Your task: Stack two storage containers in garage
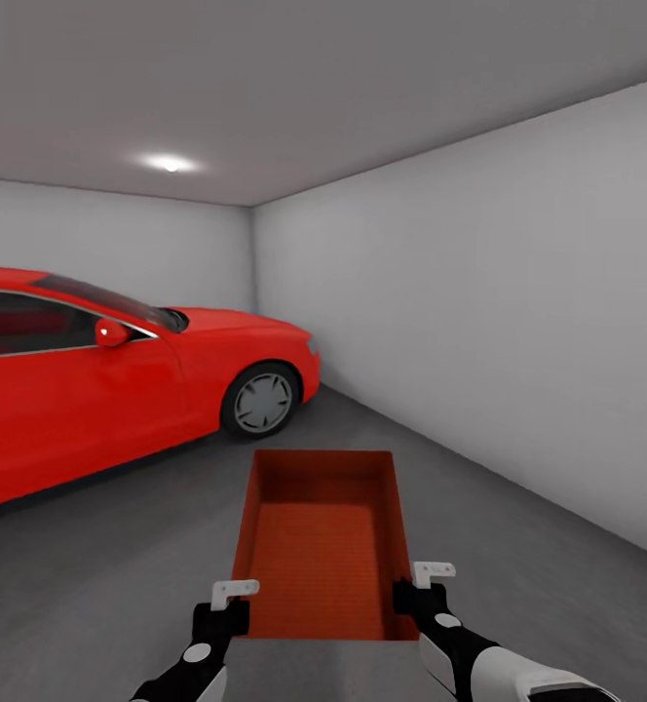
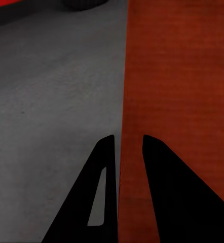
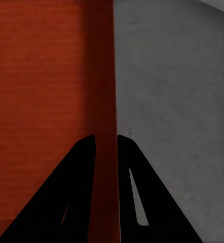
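1 storage container (image 1: 322, 546) is carried in front of the robot, held out over the dark grey concrete floor (image 1: 518, 546) of the garage, with its open top up and its ribbed bottom bare. The left gripper (image 1: 234, 597) is pinched on the near end of the left side wall, 1 finger inside and 1 outside, as is seen in the left wrist view where the fingers (image 2: 99, 202) straddle the thin orange wall. The right gripper (image 1: 423, 581) is clamped the same way on the right side wall, and its fingers (image 3: 135, 202) are seen pressed close on either side of that wall. A red car (image 1: 90, 380) is parked to the left, near the container but apart from it, and a pale grey wall (image 1: 518, 322) runs along the right.

Only the near end of the bin is gripped, so the far end is judged likely to sag or swing. If the 2 arms are lowered unevenly, the thin walls could slip from between the fingers and the bin could drop or land tilted. A crooked landing would make a poor base for stacking. If the base is driven further left, the car could be struck.
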You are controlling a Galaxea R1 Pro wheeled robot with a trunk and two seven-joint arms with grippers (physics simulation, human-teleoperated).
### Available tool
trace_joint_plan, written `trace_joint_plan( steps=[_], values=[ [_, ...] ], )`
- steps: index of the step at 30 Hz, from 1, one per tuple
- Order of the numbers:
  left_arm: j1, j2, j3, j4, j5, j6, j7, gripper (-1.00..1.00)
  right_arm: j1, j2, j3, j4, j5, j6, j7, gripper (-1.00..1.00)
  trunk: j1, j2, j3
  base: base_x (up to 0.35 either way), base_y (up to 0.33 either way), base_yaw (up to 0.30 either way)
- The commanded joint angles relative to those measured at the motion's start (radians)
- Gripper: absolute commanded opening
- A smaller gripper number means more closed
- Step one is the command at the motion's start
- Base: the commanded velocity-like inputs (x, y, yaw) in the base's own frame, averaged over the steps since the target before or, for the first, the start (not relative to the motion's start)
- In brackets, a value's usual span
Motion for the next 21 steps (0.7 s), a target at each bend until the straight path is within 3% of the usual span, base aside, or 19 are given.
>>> trace_joint_plan(
  steps=[1, 11, 21],
  values=[
    [0.0, 0.0, 0.01, 0.001, 0.001, 0.0, 0.003, -1.0, -0.002, -0.011, -0.073, -0.003, -0.016, -0.006, -0.019, -1.0, 0.001, -0.001, -0.002, 0.296, 0.223, -0.274],
    [0.0, 0.001, 0.009, 0.001, 0.001, -0.001, 0.002, -1.0, -0.003, -0.011, -0.073, -0.003, -0.016, -0.006, -0.019, -1.0, 0.001, -0.001, -0.002, 0.301, 0.188, -0.274],
    [0.0, 0.001, 0.009, 0.0, -0.001, -0.001, 0.001, -1.0, -0.002, -0.011, -0.073, -0.003, -0.016, -0.006, -0.019, -1.0, 0.001, -0.001, -0.002, 0.32, 0.017, -0.274]
  ],
)
